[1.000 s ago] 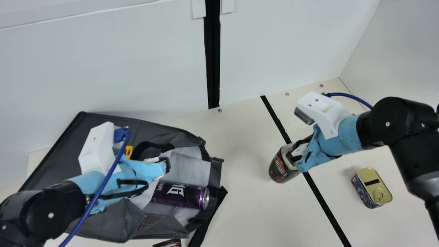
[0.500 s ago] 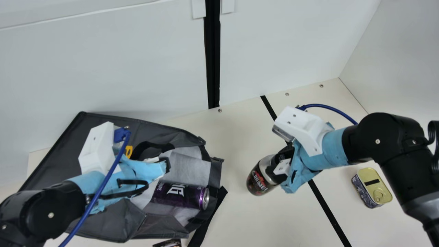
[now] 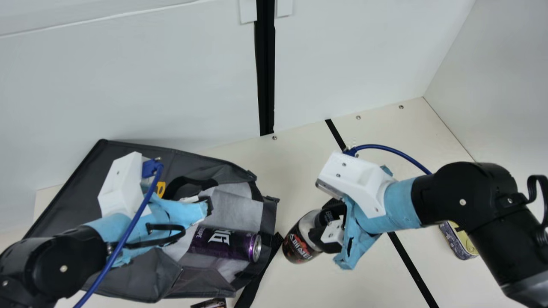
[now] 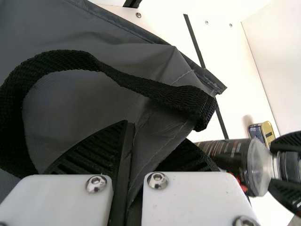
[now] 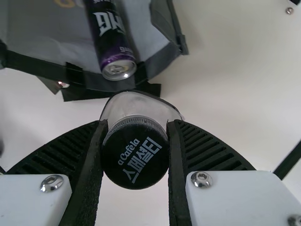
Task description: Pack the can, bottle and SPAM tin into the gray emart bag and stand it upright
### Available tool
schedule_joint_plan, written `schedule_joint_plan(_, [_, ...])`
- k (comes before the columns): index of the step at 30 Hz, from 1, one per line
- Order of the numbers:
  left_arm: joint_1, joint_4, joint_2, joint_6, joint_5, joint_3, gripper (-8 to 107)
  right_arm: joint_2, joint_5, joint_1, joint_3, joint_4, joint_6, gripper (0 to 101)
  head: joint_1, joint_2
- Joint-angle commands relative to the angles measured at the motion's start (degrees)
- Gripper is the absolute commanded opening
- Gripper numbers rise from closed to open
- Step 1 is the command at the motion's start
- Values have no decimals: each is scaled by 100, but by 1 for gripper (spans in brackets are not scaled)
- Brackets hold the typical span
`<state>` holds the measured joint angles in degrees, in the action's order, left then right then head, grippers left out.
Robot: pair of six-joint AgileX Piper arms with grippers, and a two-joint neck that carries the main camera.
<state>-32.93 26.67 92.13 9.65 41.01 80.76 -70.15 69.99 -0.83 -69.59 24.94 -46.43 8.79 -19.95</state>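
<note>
The gray emart bag (image 3: 128,273) lies on its side, its mouth toward the table's middle, with the purple can (image 3: 224,244) lying inside the opening. My left gripper (image 3: 207,205) is at the bag's upper edge; in the left wrist view the left gripper (image 4: 129,174) is shut on the gray fabric (image 4: 155,122). Just right of the bag mouth, my right gripper (image 3: 327,222) holds the dark bottle (image 3: 299,248), tilted. In the right wrist view the right gripper (image 5: 135,155) is closed around the black cap (image 5: 134,160). The SPAM tin (image 3: 456,244) stands at the right, partly behind the right arm.
A black strap (image 3: 257,282) trails from the bag's mouth onto the table. Part of a dark printed object (image 3: 209,303) shows at the main view's bottom edge. White walls (image 3: 128,85) rise behind the table, and another stands at the right.
The right arm has carried the bottle leftward and toward the table's front, close to the bag's mouth, and now covers part of the tin. My left arm, the bag and the can have kept still.
</note>
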Motion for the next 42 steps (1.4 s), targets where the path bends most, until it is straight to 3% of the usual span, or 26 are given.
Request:
schedule_joint_plan(1, [0,0,0,0,0,0,-8,28,-9,75,20,55,10,0,121,-5])
schedule_joint_plan(9, [0,0,0,0,0,0,-8,233,-9,233,-6,480,-172,0,121,-5])
schedule_joint_plan(23, [0,0,0,0,0,0,-8,426,-9,-64,73,1756,-810,0,121,-5])
schedule_joint_plan(33, [0,0,0,0,0,0,-8,254,-9,-551,214,2516,-1352,0,121,-5])
schedule_joint_plan(42, [0,0,0,0,0,0,-8,18,-9,-741,345,2901,-1650,0,121,-5])
